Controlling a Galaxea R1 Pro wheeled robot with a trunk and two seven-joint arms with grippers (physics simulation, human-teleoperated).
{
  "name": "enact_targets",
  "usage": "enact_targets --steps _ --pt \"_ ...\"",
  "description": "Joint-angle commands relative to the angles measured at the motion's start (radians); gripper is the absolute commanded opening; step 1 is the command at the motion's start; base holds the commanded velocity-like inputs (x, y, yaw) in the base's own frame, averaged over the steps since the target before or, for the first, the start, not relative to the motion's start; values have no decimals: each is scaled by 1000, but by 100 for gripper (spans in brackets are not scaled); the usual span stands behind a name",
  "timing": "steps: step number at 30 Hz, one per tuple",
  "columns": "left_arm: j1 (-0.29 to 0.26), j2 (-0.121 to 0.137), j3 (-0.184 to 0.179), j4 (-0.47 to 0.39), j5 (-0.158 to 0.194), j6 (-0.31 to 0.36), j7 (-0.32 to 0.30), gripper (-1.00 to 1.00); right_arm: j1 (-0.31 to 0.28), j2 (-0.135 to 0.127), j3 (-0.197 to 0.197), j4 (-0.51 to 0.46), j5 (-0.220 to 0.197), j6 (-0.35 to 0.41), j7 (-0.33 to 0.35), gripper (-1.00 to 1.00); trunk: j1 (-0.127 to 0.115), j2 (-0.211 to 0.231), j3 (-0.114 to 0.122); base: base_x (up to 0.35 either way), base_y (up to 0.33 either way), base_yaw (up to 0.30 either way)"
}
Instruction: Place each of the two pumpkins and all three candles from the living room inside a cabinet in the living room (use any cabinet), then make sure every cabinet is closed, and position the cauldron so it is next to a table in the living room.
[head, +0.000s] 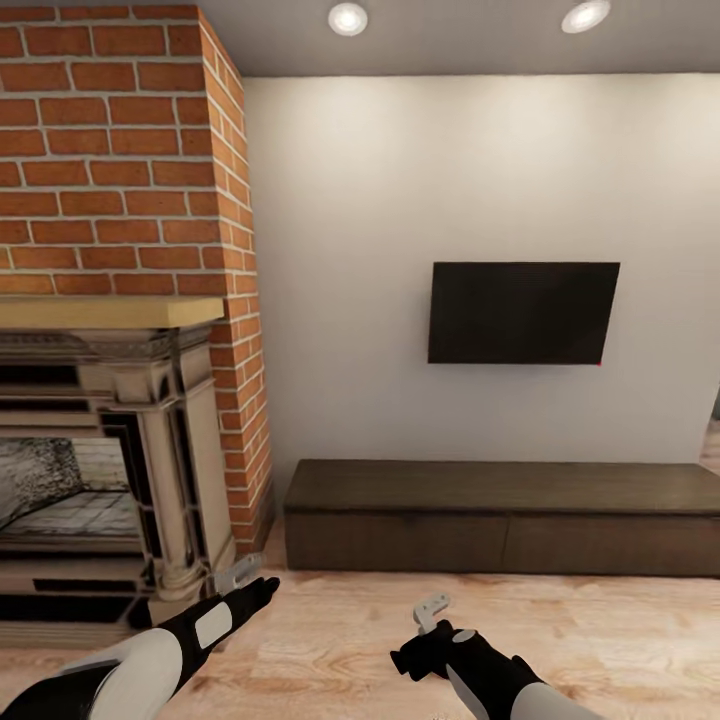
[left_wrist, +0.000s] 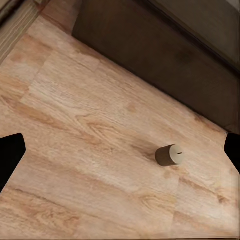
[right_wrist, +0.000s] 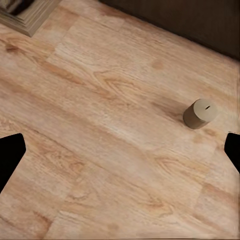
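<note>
A candle (left_wrist: 169, 154) is standing upright on the wooden floor (left_wrist: 90, 150) near the closed cabinet (head: 500, 520), lying ahead of both the left gripper (left_wrist: 120, 150) and right gripper (right_wrist: 120, 150), whose fingers are spreading wide apart, touching nothing.

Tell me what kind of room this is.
Most likely a living room: a brick fireplace, a flat screen mounted on the wall, and a long low dark cabinet beneath it on a wood floor.
</note>
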Motion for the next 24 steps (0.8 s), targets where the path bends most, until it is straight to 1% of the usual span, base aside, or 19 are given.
enact_targets --steps 1,13,17,24 --pt "-1 1 8 2 4 3 -5 100 -1 0 6 -1 -9 5 1 100 0 -1 -1 1 1 -282" --pt "-1 1 8 2 4 3 -5 100 -1 0 6 -1 -9 5 1 100 0 -1 1 0 9 -290" --pt "-1 1 8 2 4 3 -5 100 -1 0 6 -1 -9 6 1 100 0 -1 2 0 197 -294" --pt "-1 1 8 2 4 3 -5 100 -1 0 6 -1 -9 6 1 100 0 -1 2 0 275 -295"
